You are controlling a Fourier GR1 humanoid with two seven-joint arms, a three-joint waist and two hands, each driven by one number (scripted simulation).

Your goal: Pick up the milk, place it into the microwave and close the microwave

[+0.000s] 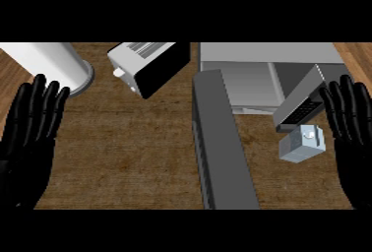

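1. The microwave (243, 83) stood open, door (222, 147) swung out.
2. The milk (301, 145) sat on the bench (123, 157), just right of the door.
3. Left hand (27, 138) and right hand (352, 133) rested open, holding nothing.

milk carton (300, 146) sits on the counter (123, 157) just right of the swung-out microwave door (222, 147); left hand (29, 130) and right hand (352, 128) rest, fingers straight.

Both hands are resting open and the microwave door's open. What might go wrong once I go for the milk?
The milk sits close by the microwave's control panel, so the right hand may tip it when its fingers curl round it. The open door juts far out across the counter; a carrying arm could bump it.
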